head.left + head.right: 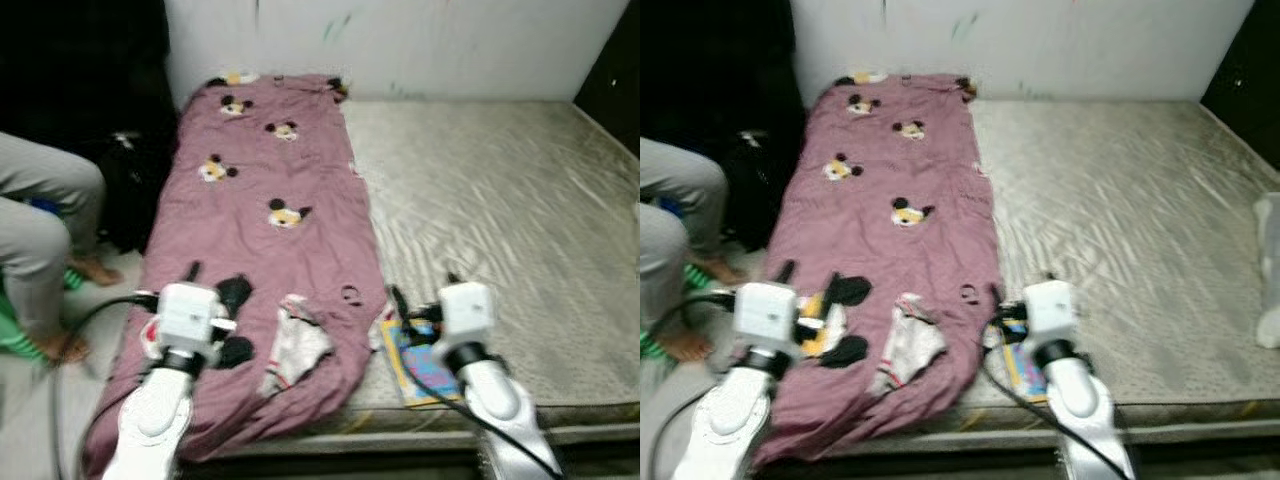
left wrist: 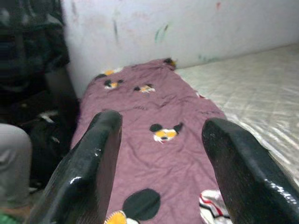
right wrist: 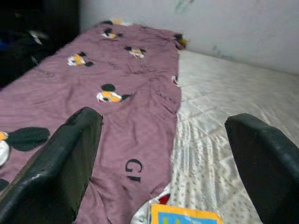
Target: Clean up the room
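Mattress (image 1: pixel 500 200): broad, pale grey, quilted with a fine diagonal ripple and a slight sheen; it runs from the near edge to the far white wall (image 1: pixel 420 40), its right side cut off by the frame.
Blanket (image 1: pixel 260 230): soft mauve cloth printed with cartoon mouse heads in black, yellow and white; laid lengthwise along the left strip of the mattress, wrinkled, its near end drooping over the edge.
Small cloth (image 1: pixel 295 345): crumpled white fabric with red and dark trim, lying on the near part of the blanket; its exact kind is hard to make out.
Book (image 1: pixel 420 360): flat, thin, yellow-bordered with a blue cover, on the near mattress edge just right of the blanket; partly hidden behind the right arm.
Left gripper (image 2: pixel 161 154): above the near left of the blanket; fingers spread wide, holding nothing.
Right gripper (image 3: pixel 173 158): above the blanket's right edge and the book; fingers parted wide, holding nothing.
Person (image 1: pixel 40 230): grey trouser legs and bare feet, far left beside the bed; the rest cut off.
Dark bag (image 1: pixel 130 190): black shape on the floor by the legs; details lost in shadow.
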You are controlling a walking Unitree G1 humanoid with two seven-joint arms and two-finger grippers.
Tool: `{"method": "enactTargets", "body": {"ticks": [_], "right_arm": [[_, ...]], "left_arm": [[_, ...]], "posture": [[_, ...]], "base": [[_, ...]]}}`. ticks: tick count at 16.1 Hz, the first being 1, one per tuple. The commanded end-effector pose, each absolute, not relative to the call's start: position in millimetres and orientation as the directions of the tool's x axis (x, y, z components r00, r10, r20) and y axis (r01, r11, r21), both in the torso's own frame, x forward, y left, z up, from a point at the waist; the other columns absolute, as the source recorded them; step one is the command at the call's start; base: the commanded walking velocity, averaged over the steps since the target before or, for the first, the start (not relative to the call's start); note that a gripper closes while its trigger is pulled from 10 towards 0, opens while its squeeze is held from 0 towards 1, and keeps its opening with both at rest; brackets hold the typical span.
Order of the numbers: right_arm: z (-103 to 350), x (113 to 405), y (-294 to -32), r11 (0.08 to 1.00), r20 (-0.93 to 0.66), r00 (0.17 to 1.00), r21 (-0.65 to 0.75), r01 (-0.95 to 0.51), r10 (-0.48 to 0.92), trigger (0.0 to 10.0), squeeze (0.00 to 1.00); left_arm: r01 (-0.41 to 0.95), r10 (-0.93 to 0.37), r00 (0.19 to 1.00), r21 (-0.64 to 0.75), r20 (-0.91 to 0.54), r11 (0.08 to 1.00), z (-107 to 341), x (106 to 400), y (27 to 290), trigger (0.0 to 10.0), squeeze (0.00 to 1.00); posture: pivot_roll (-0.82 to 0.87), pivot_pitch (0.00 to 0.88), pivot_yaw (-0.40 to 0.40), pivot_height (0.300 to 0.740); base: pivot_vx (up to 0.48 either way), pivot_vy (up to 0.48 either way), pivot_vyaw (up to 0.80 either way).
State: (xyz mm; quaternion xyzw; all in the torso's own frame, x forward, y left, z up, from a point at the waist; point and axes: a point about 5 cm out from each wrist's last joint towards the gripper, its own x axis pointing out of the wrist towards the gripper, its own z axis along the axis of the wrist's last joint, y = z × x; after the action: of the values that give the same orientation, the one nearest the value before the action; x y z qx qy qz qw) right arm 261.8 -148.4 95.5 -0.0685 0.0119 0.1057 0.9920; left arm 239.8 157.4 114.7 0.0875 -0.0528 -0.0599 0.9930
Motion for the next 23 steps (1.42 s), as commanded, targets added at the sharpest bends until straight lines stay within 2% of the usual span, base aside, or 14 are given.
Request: {"method": "enactTargets", "body": {"ticks": [1,11,18,23], "right_arm": [[98.1,261.6,-156.6,0.972,-0.036,0.982,-0.142,-0.189,0.186,10.0,0.00],[96.8,262.6,-155.8,0.970,-0.043,0.980,-0.140,-0.199,0.195,10.0,0.00],[96.4,263.8,-155.2,0.968,-0.045,0.979,-0.143,-0.204,0.199,10.0,0.00],[96.5,264.7,-155.5,0.968,-0.047,0.978,-0.144,-0.207,0.202,10.0,0.00]], "left_arm": [[0.135,-0.152,0.984,0.167,0.096,0.977,116.0,239.9,150.2,10.0,0.00],[0.143,-0.161,0.983,0.168,0.094,0.975,115.7,241.1,149.4,10.0,0.00],[0.145,-0.163,0.982,0.168,0.097,0.975,115.9,242.2,148.9,10.0,0.00],[0.151,-0.168,0.978,0.139,0.120,0.979,118.7,242.0,148.9,10.0,0.00]], "posture": [[-0.03,0.065,-0.028,0.740],[-0.03,0.057,-0.029,0.740],[-0.03,0.052,-0.028,0.740],[-0.03,0.057,-0.031,0.740]], "base": [[0.000,-0.334,0.00],[0.000,-0.337,0.00],[0.000,-0.480,0.00],[0.000,0.000,0.00]]}}
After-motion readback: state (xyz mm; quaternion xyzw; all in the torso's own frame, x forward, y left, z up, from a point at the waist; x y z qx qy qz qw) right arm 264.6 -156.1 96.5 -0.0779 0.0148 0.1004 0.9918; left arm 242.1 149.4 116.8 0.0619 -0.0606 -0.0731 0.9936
